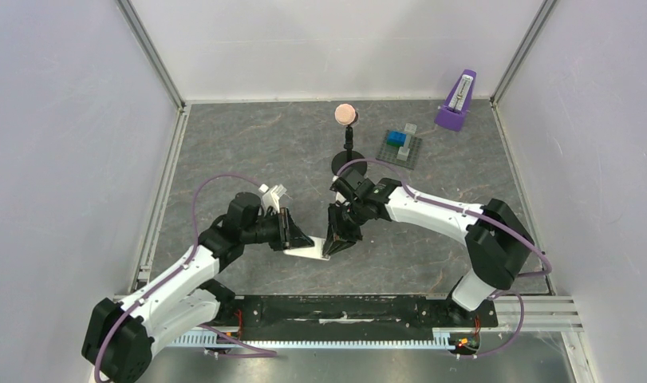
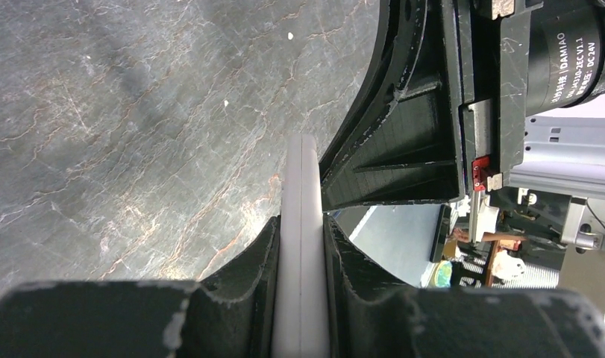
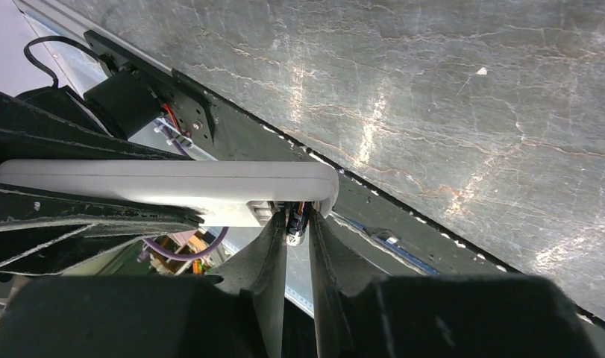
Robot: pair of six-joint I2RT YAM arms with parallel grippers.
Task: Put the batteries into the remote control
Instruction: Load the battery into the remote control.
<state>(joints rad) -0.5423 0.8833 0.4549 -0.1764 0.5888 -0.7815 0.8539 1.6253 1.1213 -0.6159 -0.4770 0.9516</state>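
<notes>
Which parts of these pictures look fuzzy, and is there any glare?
Left wrist view: the fingers and the remote control's lower edge blur, the table is sharp. Right wrist view: pale glare streaks the table, fingers soft around the pinched battery. Top view: even, sharp.

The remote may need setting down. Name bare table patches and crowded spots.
Bare: far-left table, between the left rail and the ball stand; also the right side, between the right arm and the metronome. Crowded: centre, where the left hand holds the remote beside the right hand with its battery.
</notes>
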